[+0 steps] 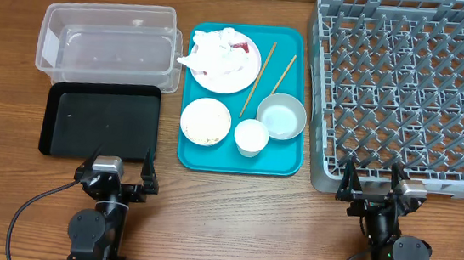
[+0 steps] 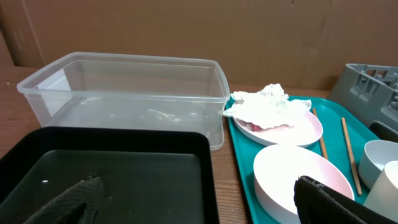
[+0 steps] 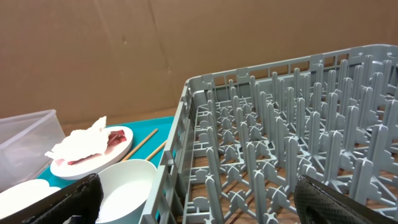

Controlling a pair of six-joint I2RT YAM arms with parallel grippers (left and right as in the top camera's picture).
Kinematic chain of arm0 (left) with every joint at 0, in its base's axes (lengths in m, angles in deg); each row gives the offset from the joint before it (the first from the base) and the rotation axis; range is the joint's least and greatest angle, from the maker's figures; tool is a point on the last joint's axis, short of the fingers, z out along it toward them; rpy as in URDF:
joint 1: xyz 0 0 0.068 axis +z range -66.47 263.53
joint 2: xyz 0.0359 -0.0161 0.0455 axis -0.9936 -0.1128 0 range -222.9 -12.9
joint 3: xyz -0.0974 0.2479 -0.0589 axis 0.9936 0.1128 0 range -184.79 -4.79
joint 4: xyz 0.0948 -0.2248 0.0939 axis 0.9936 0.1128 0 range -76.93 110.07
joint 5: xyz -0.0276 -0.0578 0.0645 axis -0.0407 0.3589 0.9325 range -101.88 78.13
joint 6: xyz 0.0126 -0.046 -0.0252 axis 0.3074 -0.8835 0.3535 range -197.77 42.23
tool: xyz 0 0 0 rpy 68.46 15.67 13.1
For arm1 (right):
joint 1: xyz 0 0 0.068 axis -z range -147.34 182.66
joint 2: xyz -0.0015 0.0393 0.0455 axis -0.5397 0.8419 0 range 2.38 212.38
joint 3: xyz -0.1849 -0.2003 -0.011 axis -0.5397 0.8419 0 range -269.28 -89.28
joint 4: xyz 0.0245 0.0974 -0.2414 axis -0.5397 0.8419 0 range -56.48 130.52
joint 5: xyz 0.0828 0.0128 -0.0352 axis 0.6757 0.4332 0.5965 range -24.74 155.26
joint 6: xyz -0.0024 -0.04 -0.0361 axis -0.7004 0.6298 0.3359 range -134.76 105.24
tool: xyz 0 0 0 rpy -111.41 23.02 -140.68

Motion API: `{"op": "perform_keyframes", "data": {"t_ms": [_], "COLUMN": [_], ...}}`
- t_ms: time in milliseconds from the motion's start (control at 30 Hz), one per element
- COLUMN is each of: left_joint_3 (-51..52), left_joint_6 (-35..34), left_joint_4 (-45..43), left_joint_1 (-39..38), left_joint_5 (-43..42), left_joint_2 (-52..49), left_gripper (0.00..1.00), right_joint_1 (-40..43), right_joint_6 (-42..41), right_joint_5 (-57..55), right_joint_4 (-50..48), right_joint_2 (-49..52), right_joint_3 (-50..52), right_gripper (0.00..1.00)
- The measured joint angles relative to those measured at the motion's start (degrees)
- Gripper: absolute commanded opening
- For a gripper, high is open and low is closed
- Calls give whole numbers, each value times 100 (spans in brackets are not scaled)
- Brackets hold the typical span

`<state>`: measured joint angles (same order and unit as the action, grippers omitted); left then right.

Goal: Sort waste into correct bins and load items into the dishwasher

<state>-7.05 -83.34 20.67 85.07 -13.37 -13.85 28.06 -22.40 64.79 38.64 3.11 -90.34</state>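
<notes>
On the teal tray (image 1: 288, 163) a white plate (image 1: 235, 79) carries a crumpled napkin (image 1: 212, 50) and a red wrapper (image 1: 240, 45). Two chopsticks (image 1: 260, 77) lie beside it. In front stand a bowl with food scraps (image 1: 205, 121), a small cup (image 1: 251, 137) and a second bowl (image 1: 281, 116). The clear tub (image 1: 108, 41) and black tray (image 1: 100, 122) are on the left, and the grey dish rack (image 1: 411, 87) is on the right. My left gripper (image 1: 123, 159) stands open at the black tray's near edge. My right gripper (image 1: 372, 178) stands open at the rack's near edge. Both hold nothing.
The left wrist view looks over the black tray (image 2: 112, 174) toward the tub (image 2: 124, 93) and the napkin (image 2: 267, 102). In the right wrist view the rack's pegs (image 3: 298, 137) fill the right side, with a bowl (image 3: 127, 183) to their left. A brown cardboard wall stands behind the table.
</notes>
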Motion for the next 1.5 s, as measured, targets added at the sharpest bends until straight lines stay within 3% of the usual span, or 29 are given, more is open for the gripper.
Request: {"op": "perform_keyframes", "data": {"t_ms": [867, 1233, 1500], "left_joint_3": [0, -35, -1576], "left_joint_6": [0, 0, 214], "left_joint_4": [-9, -540, 365], "left_joint_1": [0, 0, 0], "left_joint_5": [-9, -745, -957], "left_joint_2": [0, 0, -472], "left_gripper": [100, 100, 100], "right_joint_1": [0, 0, 0], "right_joint_6": [-2, 13, 20], "right_joint_5": [17, 365, 627], "right_joint_4": [-240, -737, -354], "right_joint_2": [0, 0, 0], "right_joint_3": [0, 0, -481], "right_gripper": [100, 100, 100]}}
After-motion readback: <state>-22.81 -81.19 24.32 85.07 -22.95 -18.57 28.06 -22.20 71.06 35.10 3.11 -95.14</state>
